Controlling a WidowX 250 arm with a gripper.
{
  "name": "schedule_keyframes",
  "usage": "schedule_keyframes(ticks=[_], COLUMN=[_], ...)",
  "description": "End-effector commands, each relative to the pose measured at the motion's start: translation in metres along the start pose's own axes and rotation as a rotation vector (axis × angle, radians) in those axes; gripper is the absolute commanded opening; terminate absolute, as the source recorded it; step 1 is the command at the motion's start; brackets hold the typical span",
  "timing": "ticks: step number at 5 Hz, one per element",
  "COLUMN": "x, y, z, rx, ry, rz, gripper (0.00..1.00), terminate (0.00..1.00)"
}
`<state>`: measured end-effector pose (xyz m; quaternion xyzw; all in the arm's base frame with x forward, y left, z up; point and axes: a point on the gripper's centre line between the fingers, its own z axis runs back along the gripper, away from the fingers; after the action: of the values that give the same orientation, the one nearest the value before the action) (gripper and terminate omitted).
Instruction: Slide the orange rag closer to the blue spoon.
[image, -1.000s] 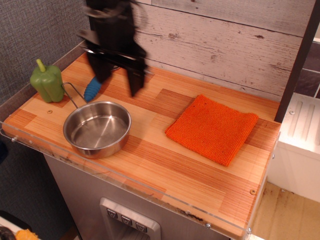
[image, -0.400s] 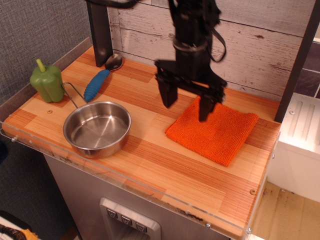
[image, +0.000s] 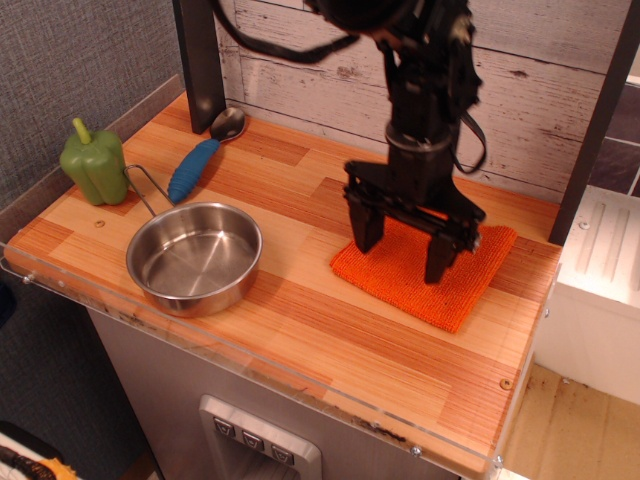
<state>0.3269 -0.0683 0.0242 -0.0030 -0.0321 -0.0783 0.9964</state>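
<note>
While the blue spoon (image: 200, 160) lies at the worktop's (image: 300, 320) back left, my gripper (image: 402, 245) has swung right from there and now hangs spread open over the orange rag (image: 425, 265), ready to press and slide it leftward.

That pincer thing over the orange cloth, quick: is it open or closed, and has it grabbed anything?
Pincer: open, fingers spread wide above the orange rag, holding nothing.
</note>
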Motion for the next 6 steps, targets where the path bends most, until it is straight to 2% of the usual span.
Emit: schedule_keyframes(ticks=[1,3,5,6], x=[0.022,0.015,0.018,0.021], y=[-0.014,0.002,0.064,0.09], z=[-0.005,-0.03,-0.024,-0.023], rx=[0.0,0.044,0.096,0.098], ry=[-0.04,0.039,0.039,0.044], rz=[-0.037,-0.033,0.116,0.165], gripper=[1.0,1.0,1.0,1.0], terminate=[0.0,0.0,0.0,0.0])
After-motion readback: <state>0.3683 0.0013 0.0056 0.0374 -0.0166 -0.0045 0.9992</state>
